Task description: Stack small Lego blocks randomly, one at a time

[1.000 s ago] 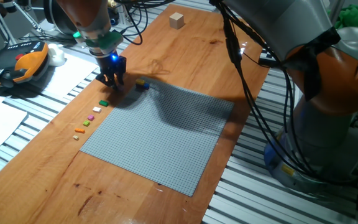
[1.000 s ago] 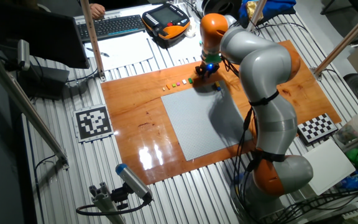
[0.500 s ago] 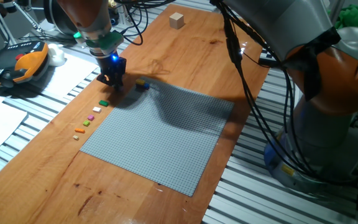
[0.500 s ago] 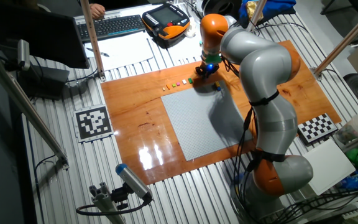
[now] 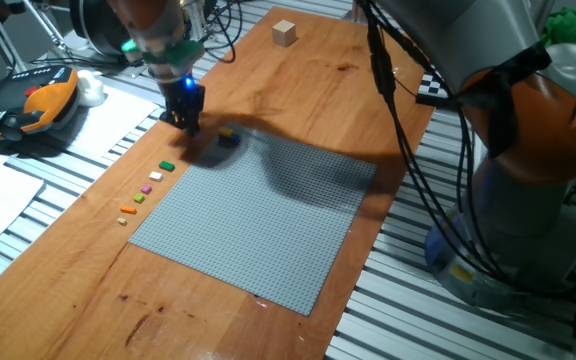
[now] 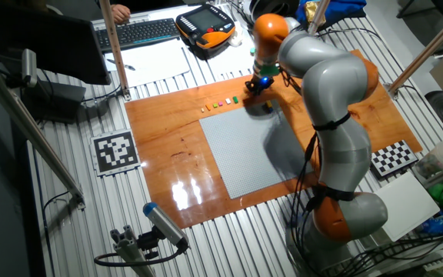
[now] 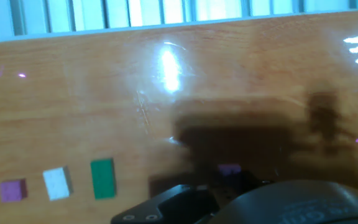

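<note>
The grey studded baseplate [image 5: 258, 215] fills the middle of the wooden table [image 5: 298, 80], and the gripper [image 5: 186, 122] hangs over bare wood just off the plate's far corner. Off to one side of the fingers, a row of small Lego blocks runs along the plate's edge: the green block [image 5: 167, 166] lies nearest, then the white block [image 5: 156, 177], the pink block [image 5: 148, 188] and further ones trailing away toward the orange block [image 5: 126, 210].

In the hand view the green block [image 7: 102, 178] sits to the left of the finger body, its long axis running toward and away from the camera, with the white block [image 7: 57, 183] and the purple-pink one [image 7: 12, 190] beyond it, each just apart from the next. On the opposite side of the fingers, a small blue-and-yellow stack [image 5: 228, 135] rests near the plate's corner.

A small purple shape shows in the shadow right above the dark finger body in the hand view; whether that is a block held in the tips or one lying on the wood cannot be told, and the gap between the fingers is not visible in any view.

As a judgement, the coming move turns on the sideways offset: either the row on one side for a pick, or the stack on the other for a placement.
</note>
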Robot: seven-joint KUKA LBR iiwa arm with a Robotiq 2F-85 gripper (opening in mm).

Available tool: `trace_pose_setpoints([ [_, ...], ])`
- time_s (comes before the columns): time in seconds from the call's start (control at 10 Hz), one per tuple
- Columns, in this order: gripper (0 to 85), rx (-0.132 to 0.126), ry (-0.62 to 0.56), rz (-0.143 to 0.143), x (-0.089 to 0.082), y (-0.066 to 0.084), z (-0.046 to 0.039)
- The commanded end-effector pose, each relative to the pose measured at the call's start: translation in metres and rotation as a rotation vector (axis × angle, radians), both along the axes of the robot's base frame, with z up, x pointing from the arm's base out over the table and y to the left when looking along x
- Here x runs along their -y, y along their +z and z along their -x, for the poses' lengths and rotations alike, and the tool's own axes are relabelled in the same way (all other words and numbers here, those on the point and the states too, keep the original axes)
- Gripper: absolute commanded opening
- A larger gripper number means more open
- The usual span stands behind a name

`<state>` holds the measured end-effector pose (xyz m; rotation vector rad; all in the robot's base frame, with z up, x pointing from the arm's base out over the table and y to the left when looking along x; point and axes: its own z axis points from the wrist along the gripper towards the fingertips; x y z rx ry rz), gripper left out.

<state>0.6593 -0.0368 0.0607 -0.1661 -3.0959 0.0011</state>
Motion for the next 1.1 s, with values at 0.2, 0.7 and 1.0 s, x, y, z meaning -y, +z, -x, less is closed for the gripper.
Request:
trace_pose_setpoints([
  [0.2, 0.0, -0.009, -0.013, 0.005, 0.008, 0.027, 0.0157],
  [0.7, 0.0, 0.011, 0.013, 0.024, 0.023, 0.017, 0.0343],
  [1.0, 0.0, -0.003, 0.074, 0.063, 0.015, 0.011, 0.0431],
])
